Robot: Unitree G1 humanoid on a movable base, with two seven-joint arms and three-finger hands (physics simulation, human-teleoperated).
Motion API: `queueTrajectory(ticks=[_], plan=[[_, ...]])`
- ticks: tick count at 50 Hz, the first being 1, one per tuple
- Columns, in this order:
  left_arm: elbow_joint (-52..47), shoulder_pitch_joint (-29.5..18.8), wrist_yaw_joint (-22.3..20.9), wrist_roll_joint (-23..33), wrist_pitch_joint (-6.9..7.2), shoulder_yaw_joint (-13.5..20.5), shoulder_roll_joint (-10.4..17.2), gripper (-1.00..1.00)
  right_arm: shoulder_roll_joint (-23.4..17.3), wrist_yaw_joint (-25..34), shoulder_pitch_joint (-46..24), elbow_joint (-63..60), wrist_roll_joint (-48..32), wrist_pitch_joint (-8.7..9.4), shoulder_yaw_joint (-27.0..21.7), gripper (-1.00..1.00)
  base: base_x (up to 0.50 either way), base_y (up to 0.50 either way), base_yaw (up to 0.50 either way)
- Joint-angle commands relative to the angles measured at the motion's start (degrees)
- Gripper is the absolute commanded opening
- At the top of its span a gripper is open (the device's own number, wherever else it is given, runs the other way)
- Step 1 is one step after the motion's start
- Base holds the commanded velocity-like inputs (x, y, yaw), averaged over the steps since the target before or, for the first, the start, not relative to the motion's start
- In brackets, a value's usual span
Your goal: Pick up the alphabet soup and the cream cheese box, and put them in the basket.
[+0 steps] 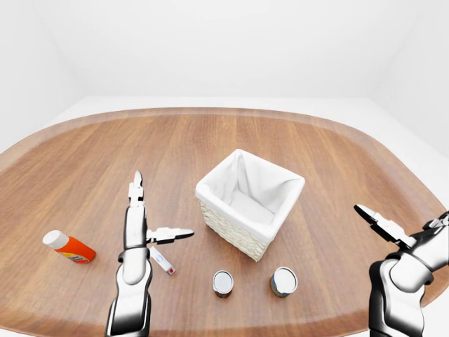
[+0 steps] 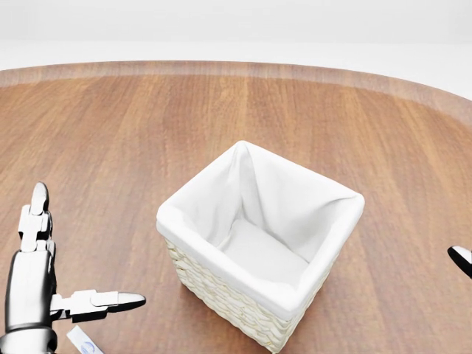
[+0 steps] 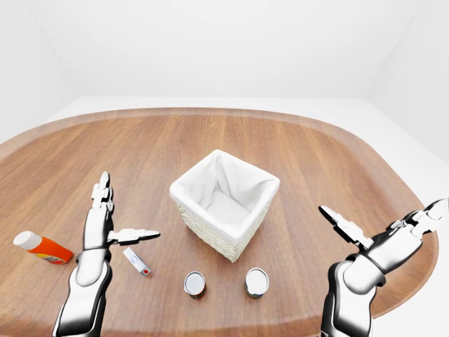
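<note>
The worry from here is picking the wrong tin. Two cans stand upright near the lower middle of the left-eye view, the left can (image 1: 222, 282) and the right can (image 1: 283, 281), and only their silver lids show, so I cannot tell which is the alphabet soup. A reach for either one is a guess until a label comes into sight. The small flat white box (image 1: 161, 260) with a blue mark may be the cream cheese box, but it is too small to read. It lies flat on the bench (image 1: 91, 161), and I judge that open fingers coming down on it could just push it along the wood.

The left robot hand (image 1: 144, 225) is spread wide and holds nothing, its thumb pointing toward the basket (image 1: 249, 226). The flat box sits just below that hand in the left-eye view, partly under the thumb. The two cans are lower right of it, below the basket. The right robot hand (image 3: 382, 235) is also open and empty at the right edge, well apart from everything. An orange bottle (image 1: 68, 246) lies at far left.
</note>
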Motion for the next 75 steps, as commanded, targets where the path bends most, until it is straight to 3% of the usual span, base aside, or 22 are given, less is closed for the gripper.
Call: queueTrajectory(ticks=[1, 3, 7, 11, 12, 15, 17, 20, 22, 23, 28, 30, 36, 44, 52, 60, 75], plan=[[-4.08, 2.87, 3.33, 14.91, -1.26, 2.14, 0.73, 1.0, -0.2, 0.0, -0.12, 0.16, -0.1, 0.0, 0.04, 1.0, 0.0, 0.0, 0.0], [-4.5, 3.52, 4.54, 19.4, -2.76, 2.22, 1.07, 1.0, -0.13, 0.0, -0.03, -0.11, -0.06, 0.0, 0.0, 1.0, 0.0, 0.0, 0.0], [-6.32, 4.28, 4.05, 23.31, -3.35, 2.98, 0.91, 1.0, -0.07, 0.0, 0.0, 0.13, -0.16, 0.0, 0.01, 1.0, 0.0, 0.0, 0.0], [-7.96, 4.88, 2.29, 23.66, -4.56, 3.81, 0.5, 1.0, -0.07, 0.0, -0.02, 0.37, -0.17, 0.0, 0.05, 1.0, 0.0, 0.0, 0.0], [-10.11, 5.1, 1.33, 24.05, -3.79, 4.14, 0.27, 1.0, -0.06, 0.0, 0.01, 0.32, -0.18, 0.0, 0.08, 1.0, 0.0, 0.0, 0.0], [-9.5, 4.31, 1.14, 24.51, -5.36, 4.96, 0.78, 1.0, -0.02, 0.0, 0.16, -0.44, -0.02, 0.0, -0.05, 1.0, 0.0, 0.0, 0.0], [-9.96, 4.32, 2.21, 26.78, -7.66, 5.3, 1.34, 1.0, -0.06, 0.0, 0.01, 0.06, 0.03, 0.0, -0.08, 1.0, 0.0, 0.0, 0.0], [-9.6, 3.83, 0.98, 25.68, -7.37, 6.55, 1.15, 1.0, 0.01, 0.0, 0.15, -0.24, -0.02, 0.0, 0.02, 1.0, 0.0, 0.0, 0.0], [-10.5, 4.2, 0.6, 27.99, -6.19, 7.33, 1.42, 1.0, 0.07, 0.0, 0.19, -0.38, -0.01, 0.0, -0.01, 1.0, 0.0, 0.0, 0.0], [-10.35, 4.29, 0.54, 28.71, -6.39, 7.55, 1.57, 1.0, 0.09, 0.0, 0.22, -0.53, 0.0, 0.0, -0.02, 1.0, 0.0, 0.0, 0.0], [-11.5, 5.44, -0.12, 34.84, -9.52, 8.84, 3.07, 1.0, 0.14, 0.0, 0.13, -0.3, -0.13, 0.0, -0.07, 1.0, 0.0, 0.0, 0.0], [-9.74, 5.31, 1.51, 39.45, -9.52, 9.56, 4.4, 1.0, 0.08, 0.0, 0.11, -0.27, -0.18, 0.0, 0.0, 1.0, 0.0, 0.0, 0.0], [-9.13, 5.59, 0.8, 43.79, -9.52, 12.42, 5.16, 1.0, 0.07, 0.0, 0.16, -0.37, -0.2, 0.0, 0.06, 1.0, 0.0, 0.0, 0.0], [-8.01, 5.57, 1.28, 50.97, -9.52, 11.18, 5.35, 1.0, 0.04, 0.0, 0.13, -0.17, -0.29, 0.0, 0.06, 1.0, 0.0, 0.0, 0.0], [-10.76, 5.93, -2.72, 52.66, -9.52, 11.68, 5.3, 1.0, -0.06, 0.0, 0.0, 0.14, -0.23, 0.0, 0.08, 1.0, 0.0, 0.0, 0.0], [-15.76, 9.51, -8.74, 57.04, -9.52, 11.86, 4.1, 1.0, -0.18, 0.0, -0.03, 0.51, -0.23, 0.0, 0.12, 1.0, 0.0, 0.0, 0.0], [-17.95, 13.0, -9.74, 58.91, -9.52, 13.52, 2.09, 1.0, 0.05, 0.0, 0.17, -0.34, -0.37, 0.0, 0.03, 1.0, 0.0, 0.0, 0.0]])
